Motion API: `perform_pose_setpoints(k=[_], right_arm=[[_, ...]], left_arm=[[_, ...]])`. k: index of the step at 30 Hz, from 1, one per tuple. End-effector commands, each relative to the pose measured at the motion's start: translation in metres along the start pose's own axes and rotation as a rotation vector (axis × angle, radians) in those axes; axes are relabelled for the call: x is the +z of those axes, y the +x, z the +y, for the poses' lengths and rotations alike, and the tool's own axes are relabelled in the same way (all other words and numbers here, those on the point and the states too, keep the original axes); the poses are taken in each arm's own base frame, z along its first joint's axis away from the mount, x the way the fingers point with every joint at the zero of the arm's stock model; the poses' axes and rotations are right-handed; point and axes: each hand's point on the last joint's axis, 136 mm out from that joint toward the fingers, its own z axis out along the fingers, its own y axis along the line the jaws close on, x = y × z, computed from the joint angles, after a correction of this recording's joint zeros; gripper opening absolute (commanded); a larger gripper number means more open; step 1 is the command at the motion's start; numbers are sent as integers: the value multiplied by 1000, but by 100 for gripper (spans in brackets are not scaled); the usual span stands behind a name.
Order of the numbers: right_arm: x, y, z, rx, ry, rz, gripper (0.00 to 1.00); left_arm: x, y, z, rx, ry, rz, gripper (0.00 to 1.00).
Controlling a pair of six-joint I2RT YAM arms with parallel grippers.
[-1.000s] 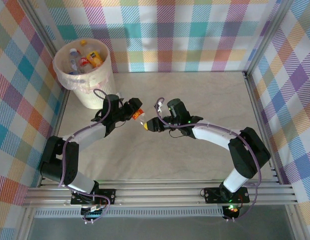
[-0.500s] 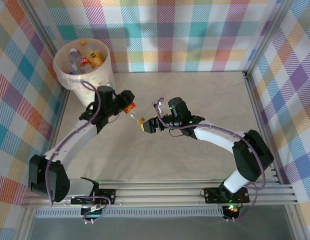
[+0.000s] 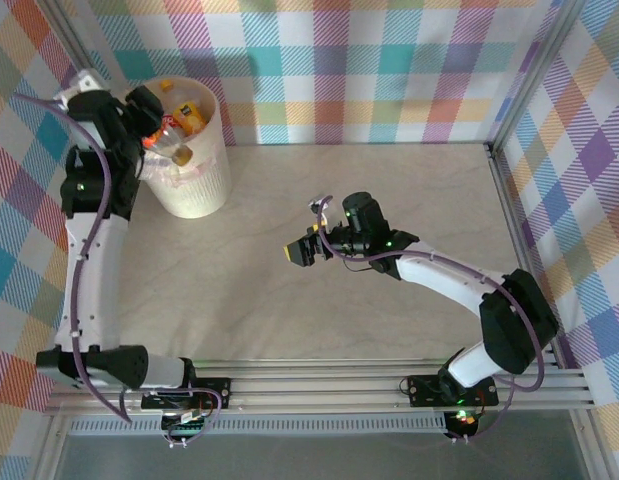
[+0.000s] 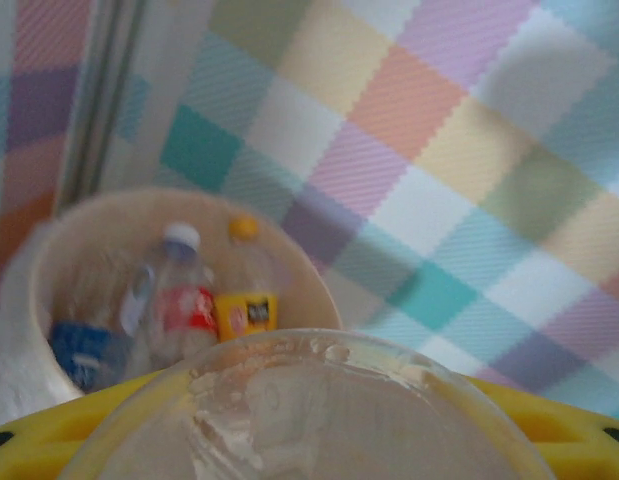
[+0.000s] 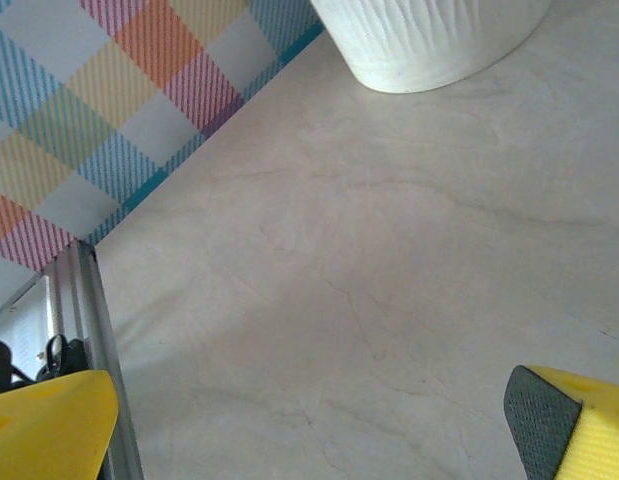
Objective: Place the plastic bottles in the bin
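since a second ago the left arm has swung away from the table middle up to the bin, taking the bottle with it; the right gripper has let go and stayed mid-table.

top external: left gripper (image 3: pixel 155 122) hangs over the near-left rim of the bin (image 3: pixel 201 185), clenched on a clear bottle (image 3: pixel 172 138) with a red-orange label. the yellow cap end points down toward the rim and liner. other bottles already lie inside. right gripper (image 3: pixel 297 252) is released, jaws apart, above the bare table (image 3: pixel 409 190), nothing between them.

left wrist: the held bottle's clear base (image 4: pixel 309 410) sits between the yellow fingers (image 4: pixel 29 445). beyond it, in the bin, lie a blue-label bottle (image 4: pixel 84 350), a red-label bottle with a white cap (image 4: pixel 179 300) and a yellow-label bottle (image 4: pixel 247 305).

right wrist: yellow fingertips (image 5: pixel 49 425) stand wide apart, only table between them; the bin's ribbed base is at the top edge.

risk: the bottle looks close to the rim rather than centred. released here, the cap end could strike the rim or liner and tip outside. a low pass might also nudge the bin.
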Motion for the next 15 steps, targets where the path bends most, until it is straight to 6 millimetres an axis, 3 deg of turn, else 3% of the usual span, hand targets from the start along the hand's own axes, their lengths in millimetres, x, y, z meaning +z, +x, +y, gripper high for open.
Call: perform_pose_setpoints(k=[1, 4, 8, 15], right_arm=[[-10, -2, -10, -2, 68, -11, 100], [-13, 1, -14, 20, 96, -2, 100], [-18, 7, -16, 42, 119, 17, 100], [-26, 19, -25, 90, 181, 36, 100]], left_arm=[[24, -10, 24, 49, -91, 3, 52], [46, -26, 30, 43, -99, -19, 52], [74, -33, 29, 59, -63, -44, 53], [126, -20, 24, 161, -4, -19, 53]])
